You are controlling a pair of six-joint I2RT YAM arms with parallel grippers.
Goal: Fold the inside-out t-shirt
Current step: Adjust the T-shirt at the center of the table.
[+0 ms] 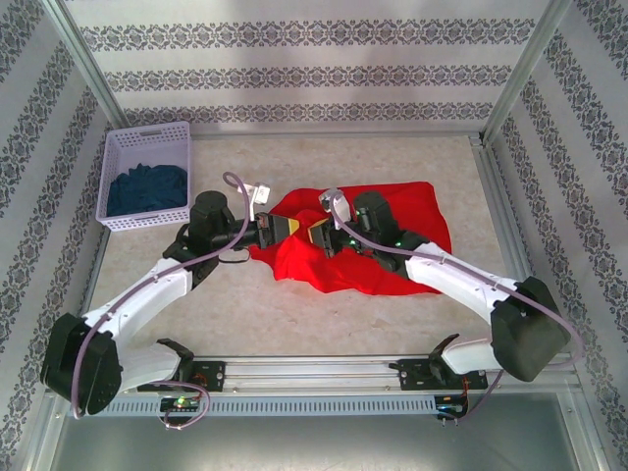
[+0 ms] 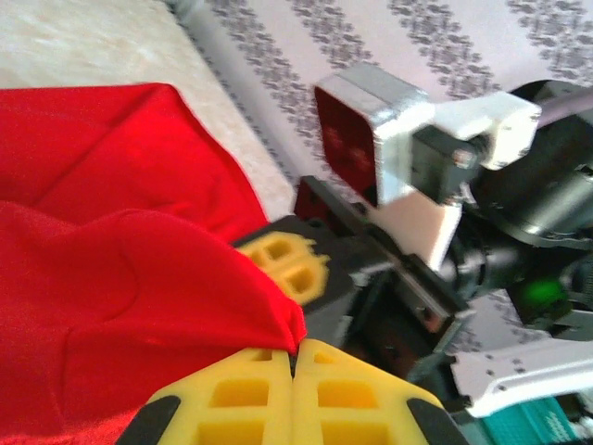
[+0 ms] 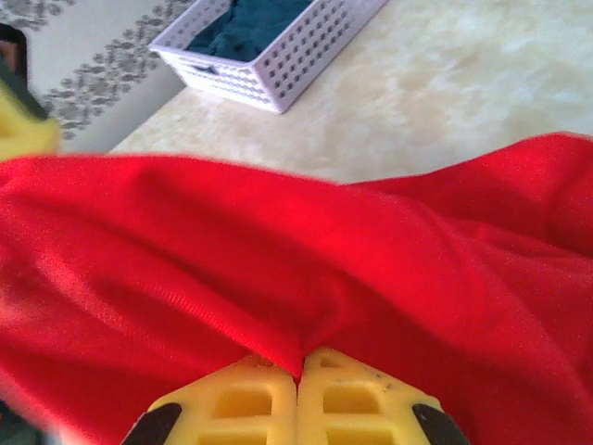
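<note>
From above, the red t-shirt [image 1: 392, 221] lay rumpled about the middle of the table [image 1: 294, 314], spreading from the centre out toward three o'clock, with its near edge drooping toward five. No printed graphic could be made out on it.

Both arms reached in to the shirt's nine o'clock end and met there almost nose to nose. The left gripper [image 1: 290, 230] pointed toward three o'clock and the right gripper [image 1: 316, 235] toward nine, the two just beside each other over the cloth.

In the left wrist view, the left gripper [image 2: 295, 357] had its yellow fingers [image 2: 241, 394] pressed together, with a corner of red fabric [image 2: 120, 306] pinched in the seam between them. The other arm's yellow finger sat right behind that fold.

In the right wrist view, the right gripper [image 3: 298, 366] was likewise clamped tight, with a ridge of the shirt [image 3: 278, 269] gathered into its closed pads [image 3: 357, 399] and the cloth pulled up in taut creases.

Off at ten o'clock stood a white lattice basket [image 1: 123, 222] holding a dark blue cloth [image 1: 147, 188], well apart from the shirt.
</note>
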